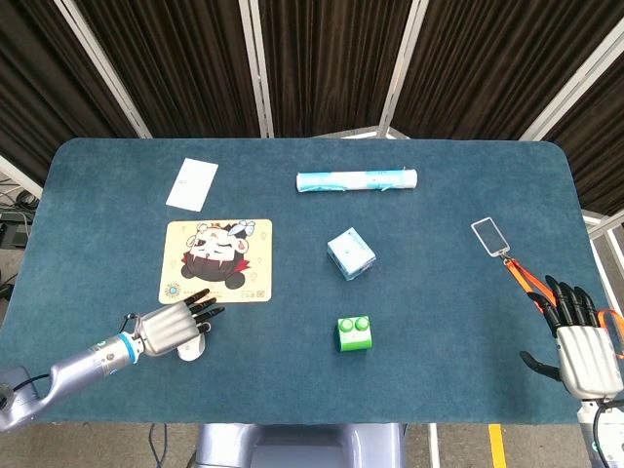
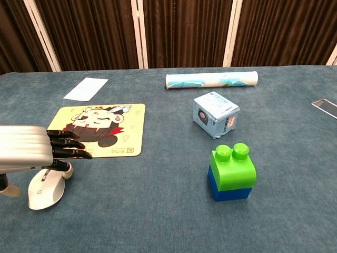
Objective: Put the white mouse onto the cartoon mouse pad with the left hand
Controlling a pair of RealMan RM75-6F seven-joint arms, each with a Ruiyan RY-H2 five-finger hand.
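Observation:
The white mouse (image 2: 43,191) lies on the blue cloth just in front of the cartoon mouse pad (image 2: 118,141), mostly covered in the head view, where only its near end (image 1: 189,352) shows. My left hand (image 2: 37,153) is down around the mouse with its fingers stretched out and apart, black fingertips (image 2: 79,154) pointing toward the pad; in the head view the left hand (image 1: 174,327) overlaps the mouse. It holds nothing. The yellow pad (image 1: 252,280) sits beyond it. My right hand (image 1: 579,341) hovers open at the table's near right corner.
A green and blue toy block (image 2: 231,172) stands at centre front, a small blue-white box (image 2: 215,114) behind it, a rolled tube (image 2: 211,79) further back. A white card (image 1: 192,183) lies beyond the pad. A phone-like tag with orange lanyard (image 1: 491,235) lies at the right.

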